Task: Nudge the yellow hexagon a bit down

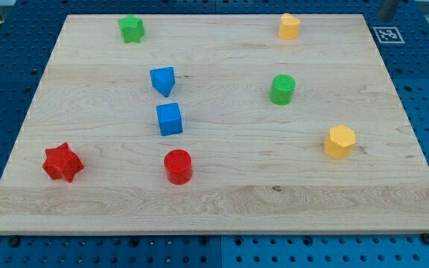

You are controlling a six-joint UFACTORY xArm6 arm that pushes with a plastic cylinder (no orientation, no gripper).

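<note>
The yellow hexagon (339, 141) lies on the wooden board (222, 201) near its right edge, about halfway down. A short grey piece that looks like my rod shows at the view's top right edge, with my tip (386, 16) just beyond the board's top right corner. It is far above the yellow hexagon and touches no block.
A second yellow block (289, 26) sits at the top right. A green cylinder (282, 89) lies up and left of the hexagon. A green star (131, 29), blue triangle (163, 80), blue cube (169, 119), red cylinder (178, 166) and red star (62, 162) lie on the left half.
</note>
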